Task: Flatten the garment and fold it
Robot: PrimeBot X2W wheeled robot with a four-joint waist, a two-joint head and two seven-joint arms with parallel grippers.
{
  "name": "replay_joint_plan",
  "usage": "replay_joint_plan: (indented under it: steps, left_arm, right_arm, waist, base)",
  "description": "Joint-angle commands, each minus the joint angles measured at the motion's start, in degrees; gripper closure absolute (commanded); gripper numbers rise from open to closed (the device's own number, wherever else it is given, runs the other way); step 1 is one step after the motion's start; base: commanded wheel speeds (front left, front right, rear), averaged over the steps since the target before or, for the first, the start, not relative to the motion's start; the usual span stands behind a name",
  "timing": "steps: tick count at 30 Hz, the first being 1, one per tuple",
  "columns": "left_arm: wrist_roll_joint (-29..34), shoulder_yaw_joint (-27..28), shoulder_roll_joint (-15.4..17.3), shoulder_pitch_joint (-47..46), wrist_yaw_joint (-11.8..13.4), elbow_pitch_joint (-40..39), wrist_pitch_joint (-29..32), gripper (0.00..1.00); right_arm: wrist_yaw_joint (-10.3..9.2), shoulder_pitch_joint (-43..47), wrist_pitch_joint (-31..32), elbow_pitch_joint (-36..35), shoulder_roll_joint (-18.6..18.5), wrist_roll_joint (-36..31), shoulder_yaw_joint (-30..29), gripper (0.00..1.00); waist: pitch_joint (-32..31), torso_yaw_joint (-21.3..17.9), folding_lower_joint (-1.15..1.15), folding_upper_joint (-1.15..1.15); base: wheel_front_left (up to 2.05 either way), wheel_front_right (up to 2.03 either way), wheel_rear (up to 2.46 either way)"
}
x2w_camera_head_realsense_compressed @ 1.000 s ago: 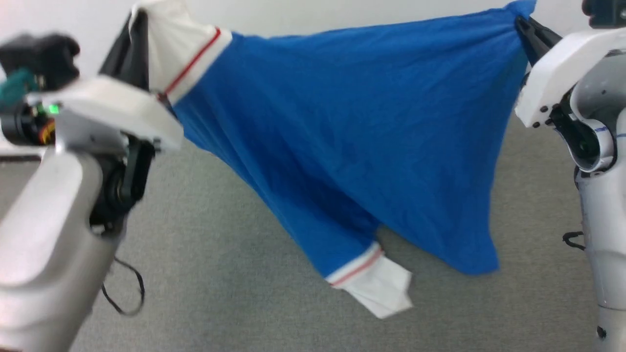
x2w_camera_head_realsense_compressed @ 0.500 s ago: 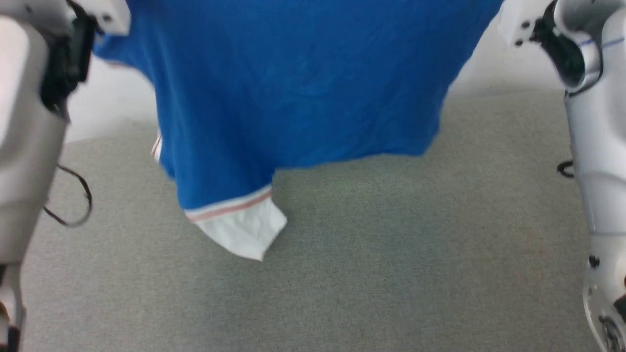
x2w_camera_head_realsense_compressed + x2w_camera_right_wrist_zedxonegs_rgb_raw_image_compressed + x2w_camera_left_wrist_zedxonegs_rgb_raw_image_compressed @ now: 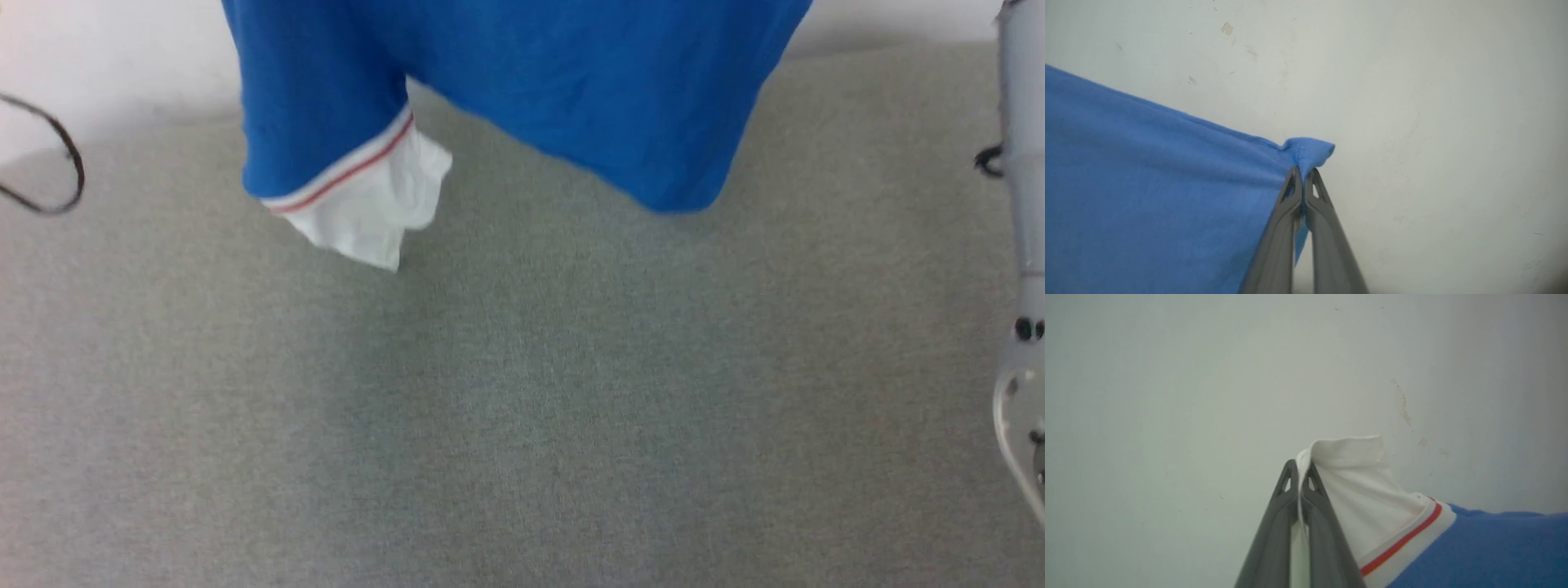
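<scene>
The royal-blue garment (image 3: 522, 73) hangs in the air above the grey surface (image 3: 522, 392), its lower hem and one white sleeve (image 3: 367, 204) with a red stripe dangling free. In the left wrist view my left gripper (image 3: 1300, 473) is shut on the other white sleeve (image 3: 1355, 477), with blue cloth off to the right. My right gripper (image 3: 1303, 175) is shut on a blue corner of the garment (image 3: 1147, 183), which stretches away to the left. A pale part of my right arm (image 3: 1020, 245) shows at the right edge of the head view.
A white wall (image 3: 1208, 375) stands behind the held cloth. A loop of black cable (image 3: 57, 163) hangs at the left edge of the head view. The grey surface spreads wide below the garment.
The head view has tilted down, so my left arm and the cloth's top have left the picture. The free sleeve and hem have swung left and hang higher above the surface.
</scene>
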Motion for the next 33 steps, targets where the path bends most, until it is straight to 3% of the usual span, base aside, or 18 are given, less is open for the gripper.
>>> replay_joint_plan:
  steps: [1, 11, 19, 24, 33]
  left_arm:
    - [0.7, 0.5, -0.3, -2.6, -0.9, 0.7, -1.7, 1.00]
    - [4.5, 1.3, -1.1, -13.3, -2.5, 1.4, -15.3, 1.00]
    - [8.1, 4.4, -1.3, -15.9, -4.3, -4.5, -18.0, 1.00]
    - [10.5, 7.6, -2.2, -12.4, -5.5, -9.7, -18.0, 1.00]
    - [14.1, 17.1, -4.6, 3.1, -9.1, -17.3, -18.0, 1.00]
  right_arm:
    - [-0.11, -2.4, -1.1, 0.5, 0.2, -1.5, -0.9, 1.00]
    - [-0.11, -12.6, -10.7, 0.3, 1.3, -10.5, -6.3, 1.00]
    - [-0.11, -14.6, -15.9, 1.1, 0.5, -16.1, -10.1, 1.00]
    - [-0.11, -14.8, -18.9, 0.6, -0.5, -18.9, -12.1, 1.00]
    - [-0.11, -9.3, -26.0, 3.4, 0.4, -21.7, -11.7, 1.00]
  waist:
    - [8.1, -0.1, -0.01, 0.00]
    - [20.8, 0.1, -0.01, 0.00]
    - [28.1, 0.9, -0.01, 0.00]
    - [31.7, 1.6, -0.01, 0.00]
    - [34.1, 1.8, -0.01, 0.00]
  base:
    - [0.00, 0.00, 0.00]
    - [0.00, 0.00, 0.00]
    - [0.00, 0.00, 0.00]
    - [0.00, 0.00, 0.00]
    - [0.00, 0.00, 0.00]
